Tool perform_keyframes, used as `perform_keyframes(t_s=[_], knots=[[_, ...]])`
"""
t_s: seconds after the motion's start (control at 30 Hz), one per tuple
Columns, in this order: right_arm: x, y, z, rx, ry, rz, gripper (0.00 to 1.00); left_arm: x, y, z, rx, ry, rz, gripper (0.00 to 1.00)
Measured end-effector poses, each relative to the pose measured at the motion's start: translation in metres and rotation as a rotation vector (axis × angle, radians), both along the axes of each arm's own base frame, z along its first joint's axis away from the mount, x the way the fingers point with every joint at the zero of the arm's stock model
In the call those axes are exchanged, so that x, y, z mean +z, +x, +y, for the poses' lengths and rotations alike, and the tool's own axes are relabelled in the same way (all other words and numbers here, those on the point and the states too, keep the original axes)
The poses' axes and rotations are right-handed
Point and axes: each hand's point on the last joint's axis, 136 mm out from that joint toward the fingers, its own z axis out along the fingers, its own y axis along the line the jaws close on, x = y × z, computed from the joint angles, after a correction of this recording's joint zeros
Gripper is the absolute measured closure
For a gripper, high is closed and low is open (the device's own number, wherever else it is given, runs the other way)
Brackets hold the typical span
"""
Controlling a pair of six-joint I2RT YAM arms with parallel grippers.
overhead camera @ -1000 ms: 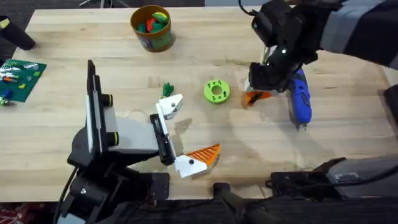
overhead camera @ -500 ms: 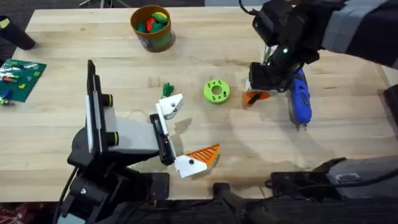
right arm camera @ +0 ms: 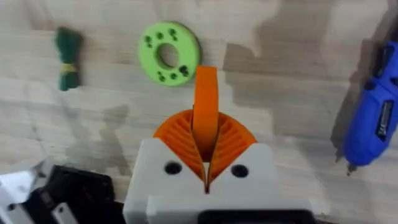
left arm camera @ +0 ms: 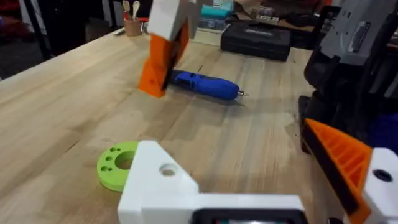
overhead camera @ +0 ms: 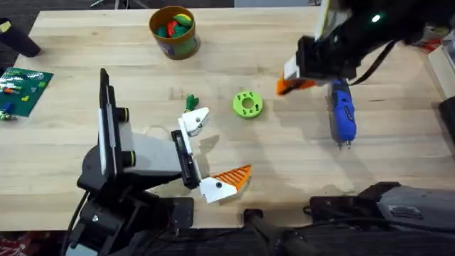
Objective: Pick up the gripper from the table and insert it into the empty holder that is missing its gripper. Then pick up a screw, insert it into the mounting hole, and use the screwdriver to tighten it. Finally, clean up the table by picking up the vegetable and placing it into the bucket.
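The first step is in hand: the loose orange finger [right arm camera: 206,106] is picked up and not yet inserted. The right gripper [right arm camera: 206,163] has its two ribbed pads pressed together on this finger, which sticks out between them, and in the overhead view it hangs above the far right part of the table [overhead camera: 398,160], clear of the wood. Below it lie the lime-green disc [overhead camera: 247,104] and, near it, the blue screwdriver [overhead camera: 343,114], untouched.

The left gripper [overhead camera: 206,153] hangs still above the middle of the table with its fingers apart. One of its brackets carries an orange pad [overhead camera: 232,177]; the other is a bare white bracket [left arm camera: 163,180] with a small dark hole [left arm camera: 167,169] in its face. This is the empty holder.

I judge the next move is to carry the orange finger toward the bare bracket, turn it to fit the bracket's shape, and slide it on. The small green vegetable [overhead camera: 191,102] lies just beside the bare bracket, and the bucket [overhead camera: 173,32] stands at the far edge, well apart.
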Motion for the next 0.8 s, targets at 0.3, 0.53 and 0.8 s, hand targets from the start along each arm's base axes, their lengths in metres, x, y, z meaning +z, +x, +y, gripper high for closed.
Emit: perform_keyframes(t_s=[0.3, 0.53, 0.8], knots=[[0.038, 0.017, 0.015, 0.025, 0.110, -0.167, 0.982, 0.000, 0.000, 0.000, 0.000, 0.000, 0.000, 0.014], [0.081, 0.019, 0.021, 0.038, 0.225, -0.349, 0.982, 0.000, 0.000, 0.000, 0.000, 0.000, 0.000, 0.014], [0.075, 0.005, 0.037, 0.136, 0.546, -0.472, 0.982, 0.000, 0.000, 0.000, 0.000, 0.000, 0.000, 0.015]])
